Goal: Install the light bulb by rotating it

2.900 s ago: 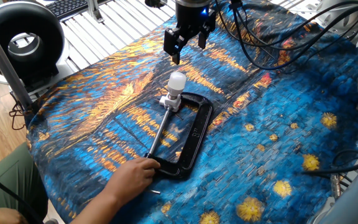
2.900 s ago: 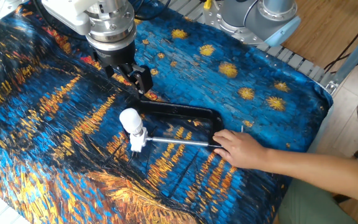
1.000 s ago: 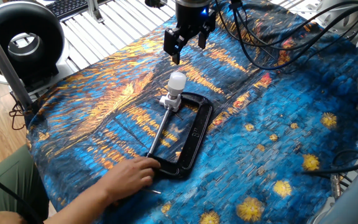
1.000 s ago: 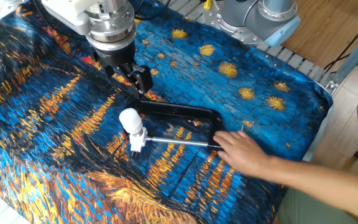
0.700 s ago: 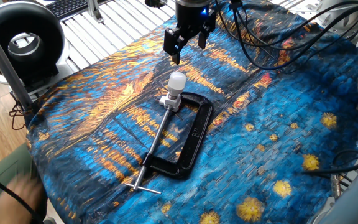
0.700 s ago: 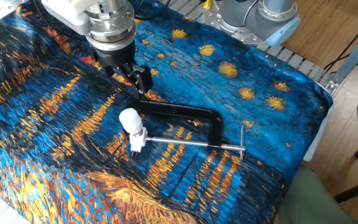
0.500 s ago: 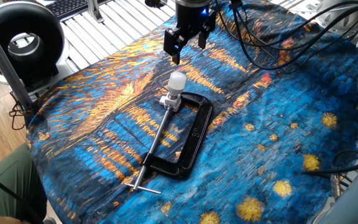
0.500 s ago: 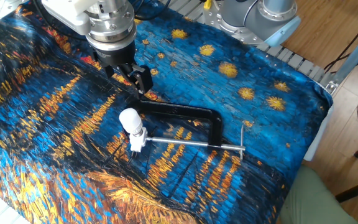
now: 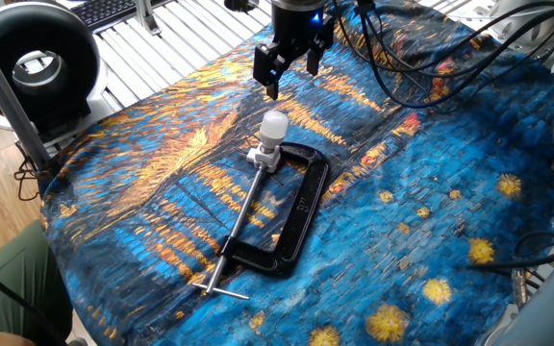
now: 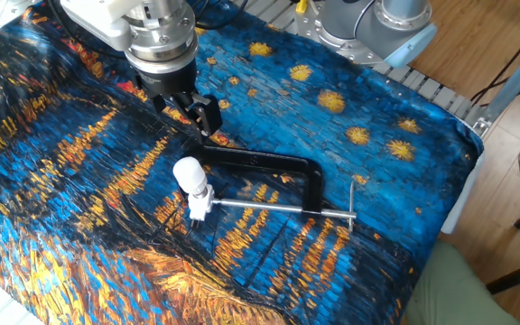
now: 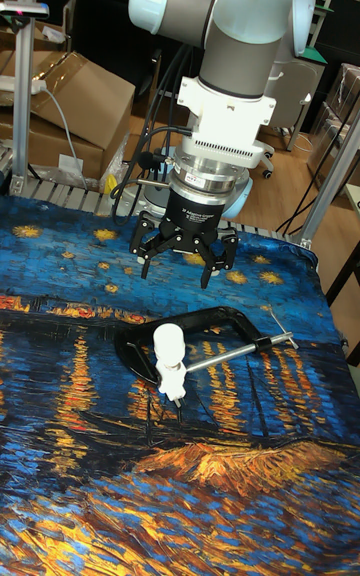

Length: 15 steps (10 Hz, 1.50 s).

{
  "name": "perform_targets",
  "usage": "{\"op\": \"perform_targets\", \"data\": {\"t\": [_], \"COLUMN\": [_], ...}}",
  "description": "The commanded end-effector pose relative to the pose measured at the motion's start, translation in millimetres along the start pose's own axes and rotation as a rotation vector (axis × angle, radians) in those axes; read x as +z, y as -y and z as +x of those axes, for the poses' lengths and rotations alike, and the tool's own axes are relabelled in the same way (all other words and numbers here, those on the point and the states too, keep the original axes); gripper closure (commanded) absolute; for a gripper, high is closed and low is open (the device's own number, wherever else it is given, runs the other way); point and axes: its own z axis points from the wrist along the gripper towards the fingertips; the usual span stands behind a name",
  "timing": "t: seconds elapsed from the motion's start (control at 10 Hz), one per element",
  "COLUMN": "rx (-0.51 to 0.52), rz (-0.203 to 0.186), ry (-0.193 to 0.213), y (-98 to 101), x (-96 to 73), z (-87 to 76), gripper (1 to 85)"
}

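At the far left of one fixed view stands a round black device (image 9: 75, 48), well apart from the work. The table is covered by a blue and orange printed cloth (image 9: 142, 163).

Going right, a black clamp (image 9: 304, 207) lies flat on the cloth. Its long screw rod (image 9: 243, 213) runs from the near left toward the far right. At the far end of the rod, a small white socket (image 9: 264, 159) is pressed between the rod tip and the clamp frame. The light bulb (image 9: 274, 125) stands upright on this socket, with its round white head on top. It sits in the socket, but I cannot tell how deep the thread has gone in.

A little farther and to the right, the gripper (image 9: 291, 63) hovers above the cloth, apart from the light bulb and not over it. In the tall fixed view its 2 fingers (image 11: 150, 241) are spread wide and hold nothing.

I judge that the task is only at its beginning. The socket looks fixed and the light bulb is placed on it – this part seems prepared. The rest is not yet done: the gripper must come over the light bulb, go down, close on the round head, and then rotate it, probably several times, until it is tight.
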Motion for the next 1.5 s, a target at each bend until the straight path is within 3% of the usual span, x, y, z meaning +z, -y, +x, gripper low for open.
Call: {"op": "perform_targets", "data": {"t": [0.0, 0.2, 1.1, 1.2, 1.3, 1.4], "rx": [-0.043, -0.042, -0.05, -0.048, -0.017, -0.016], "rz": [-0.018, -0.001, -0.002, -0.01, -0.051, -0.082], "ry": [0.062, 0.061, 0.066, 0.057, 0.044, 0.03], "y": [-7.5, -7.5, -6.6, -8.1, -17.6, -22.6], "x": [-0.4, 0.5, 1.6, 2.1, 1.6, 0.5], "z": [-15.8, -15.2, -14.8, -12.3, -8.7, -4.2], "gripper": [84.7, 84.7, 84.7, 84.7, 83.7, 67.3]}}
